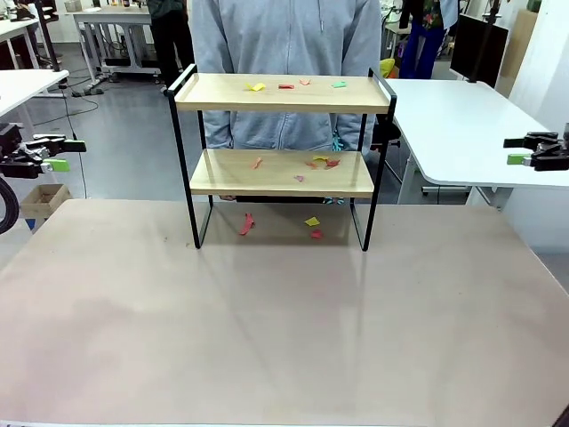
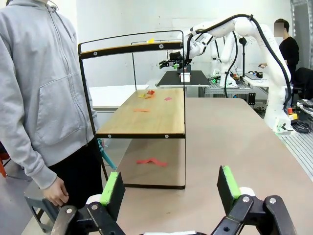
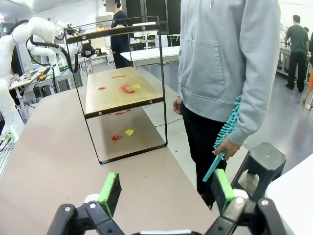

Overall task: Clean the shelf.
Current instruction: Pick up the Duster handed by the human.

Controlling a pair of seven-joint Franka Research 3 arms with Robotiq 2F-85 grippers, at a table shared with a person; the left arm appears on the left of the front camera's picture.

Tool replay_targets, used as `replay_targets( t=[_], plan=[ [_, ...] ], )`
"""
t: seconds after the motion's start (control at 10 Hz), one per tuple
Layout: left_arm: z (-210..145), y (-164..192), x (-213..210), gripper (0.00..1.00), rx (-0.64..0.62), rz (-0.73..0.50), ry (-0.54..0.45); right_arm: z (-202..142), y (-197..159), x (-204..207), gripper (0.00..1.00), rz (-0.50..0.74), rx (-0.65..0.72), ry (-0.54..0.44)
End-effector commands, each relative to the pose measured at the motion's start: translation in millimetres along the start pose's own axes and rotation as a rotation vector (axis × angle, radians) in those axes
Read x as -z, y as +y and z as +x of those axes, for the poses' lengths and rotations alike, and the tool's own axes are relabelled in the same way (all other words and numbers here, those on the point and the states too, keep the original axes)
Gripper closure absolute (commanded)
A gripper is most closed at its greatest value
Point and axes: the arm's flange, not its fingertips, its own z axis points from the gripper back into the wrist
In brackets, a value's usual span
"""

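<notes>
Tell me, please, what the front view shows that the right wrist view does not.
Front view: a green scrap lying on the shelf's top board. Right wrist view: the person's hand gripping a teal duster. Both: the shelf, red scraps on its lower board, and a yellow scrap on the table beneath.

A robotics lab: a white robot arm [image 2: 278, 98] among white worktables [image 1: 462, 120].

The shelf [image 1: 283, 96] has pale wooden boards, smooth and matt, in a thin black metal frame. The tabletop [image 1: 284, 329] is a smooth, matt beige. The person's hoodie [image 1: 284, 36] is soft grey cloth.
</notes>
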Motion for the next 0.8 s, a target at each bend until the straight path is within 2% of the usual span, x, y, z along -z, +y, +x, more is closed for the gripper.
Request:
replay_targets(
  t=[0.0,0.7],
  plan=[
    [1.4,0.1,-0.3,0.00,0.006,0.000,0.000,0.7,1.4,0.8,0.00,-0.001,-0.003,0.000],
    [1.4,0.1,-0.3,0.00,0.006,0.000,0.000,0.7,1.4,0.8,0.00,-0.001,-0.003,0.000]
  ],
)
